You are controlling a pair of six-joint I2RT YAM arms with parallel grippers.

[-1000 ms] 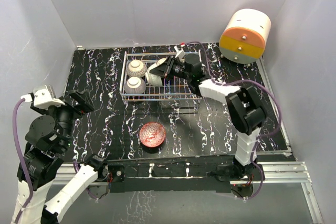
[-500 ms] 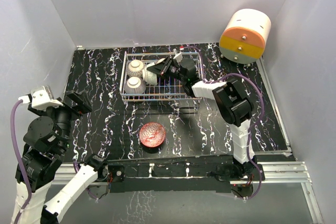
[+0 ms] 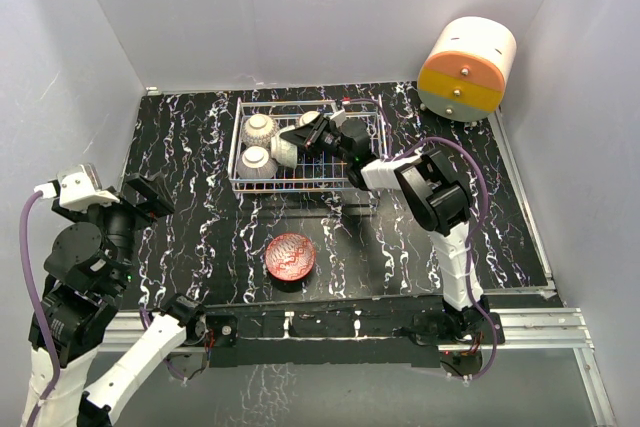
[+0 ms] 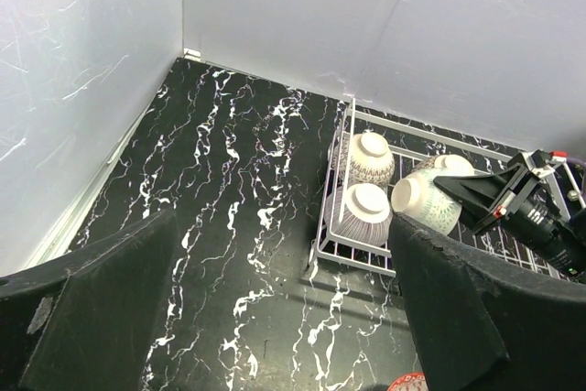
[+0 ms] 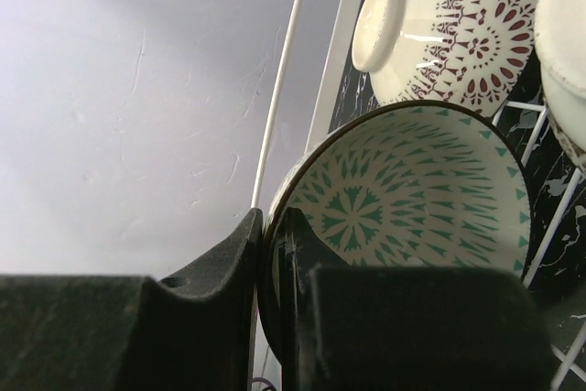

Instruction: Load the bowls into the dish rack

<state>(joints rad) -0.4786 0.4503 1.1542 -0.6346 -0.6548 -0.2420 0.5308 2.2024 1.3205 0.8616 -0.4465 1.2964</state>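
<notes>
Top view: the right gripper (image 3: 302,139) clamps the pale green bowl (image 3: 284,151), which is tipped on edge inside the dish rack (image 3: 330,185). Its mouth faces the arm and its foot faces two upturned bowls (image 3: 259,128). One red bowl (image 3: 290,255) sits upright on the black marbled table (image 3: 200,147), with grey walls around.

Left wrist view: the left gripper (image 4: 284,226) gapes wide and holds nothing.

Right wrist view: the fingers (image 5: 220,263) pinch the green bowl's rim.

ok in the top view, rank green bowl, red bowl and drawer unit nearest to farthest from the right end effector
1. green bowl, gripped by the right end effector, in the dish rack
2. red bowl, on the table in front of the rack
3. drawer unit, far right corner
</notes>
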